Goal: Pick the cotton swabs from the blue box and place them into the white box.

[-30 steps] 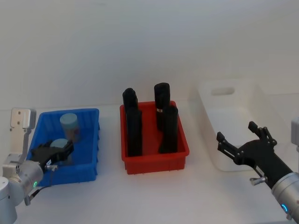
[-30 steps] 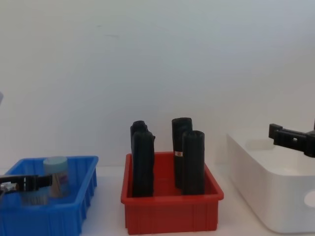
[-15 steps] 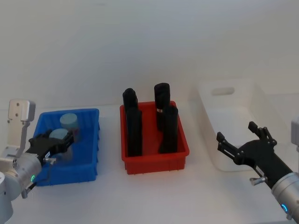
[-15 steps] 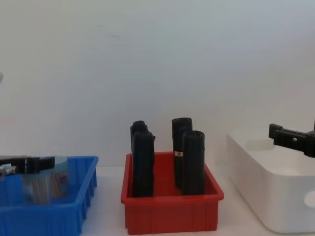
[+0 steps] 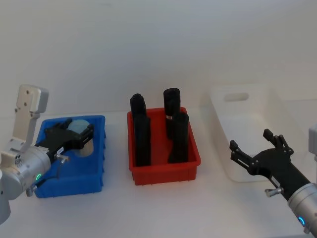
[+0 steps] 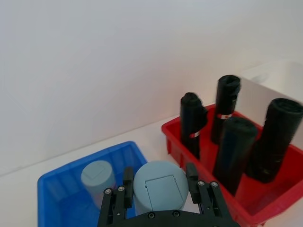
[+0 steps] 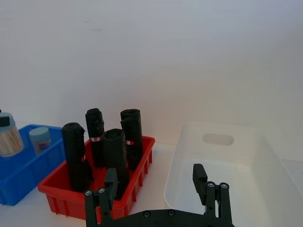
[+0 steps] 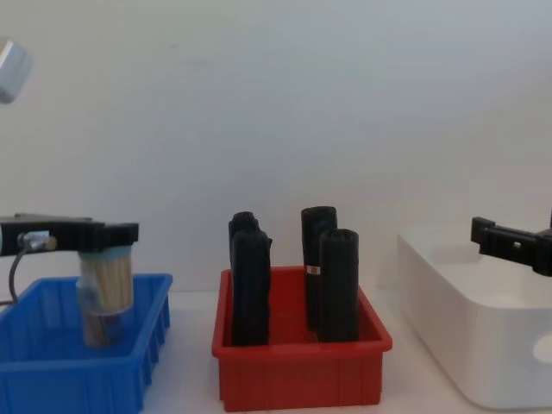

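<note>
Destination: white box (image 5: 237, 97), right side of head view, well apart from held tub. Between them, red bin (image 5: 163, 171) with tall black rolls (image 5: 142, 141). At left, blue box (image 5: 74, 184).

Clamped on lid end of cotton-swab tub (image 8: 105, 293): left gripper (image 8: 108, 235). Tub upright, over blue box.

Nearer white box: right gripper (image 5: 257, 151), fingers spread, empty.

Inside blue box, second tub (image 6: 97, 176).

Held tub's lower end shows above blue front wall in chest view, clear of box floor. White box cut off at right edge.

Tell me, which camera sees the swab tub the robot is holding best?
The chest view: the held cotton swab tub hangs side-on under the left gripper, sticks showing. The left wrist view shows its lid from above, the head view a part behind the jaws, the right wrist view a far-off side.
</note>
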### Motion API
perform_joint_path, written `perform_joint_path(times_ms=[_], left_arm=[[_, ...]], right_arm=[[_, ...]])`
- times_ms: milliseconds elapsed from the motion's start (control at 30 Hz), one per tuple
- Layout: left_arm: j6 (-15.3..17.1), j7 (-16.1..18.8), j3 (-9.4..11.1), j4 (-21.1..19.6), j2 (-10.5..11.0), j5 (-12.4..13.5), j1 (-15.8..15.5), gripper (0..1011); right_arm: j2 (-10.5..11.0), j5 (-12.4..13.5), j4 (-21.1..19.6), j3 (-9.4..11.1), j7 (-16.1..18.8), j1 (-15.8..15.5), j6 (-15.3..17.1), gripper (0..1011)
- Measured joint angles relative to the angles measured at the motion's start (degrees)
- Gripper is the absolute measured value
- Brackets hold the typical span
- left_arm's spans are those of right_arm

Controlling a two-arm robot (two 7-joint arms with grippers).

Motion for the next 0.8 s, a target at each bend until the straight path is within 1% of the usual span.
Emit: perform_joint_path(times_ms=[33,333,433,467,500,600,800], left_arm=[[0.4,-0.9,0.0,-0.9,0.1,0.1,-0.1,669],[3.2,-6.1,0.3,-4.6,0.2,0.3,-1.1,669],[4.5,-8.7,0.6,-5.8,0.1,0.3,-1.7,669],[4.5,-8.7,0.6,-5.8,0.1,0.3,-1.7,669],[4.9,-9.8,0.7,-6.2,0.0,0.3,-2.0,669],[5.6,-11.5,0.9,-6.7,-0.1,0.3,-2.5,669],[7.2,-16.5,1.6,-7.4,-0.9,0.1,-4.3,669]], right_arm=[[0.0,0.0,0.0,0.0,0.0,0.0,0.0,1001],[0.0,0.0,0.0,0.0,0.0,0.0,0.0,1002],[0.0,0.0,0.0,0.0,0.0,0.0,0.0,1002],[0.0,0.0,0.0,0.0,0.0,0.0,0.0,1002],[0.0,0.0,0.0,0.0,0.0,0.0,0.0,1001],[0.0,0.0,0.0,0.0,0.0,0.0,0.0,1002],[0.0,0.0,0.0,0.0,0.0,0.0,0.0,1002]])
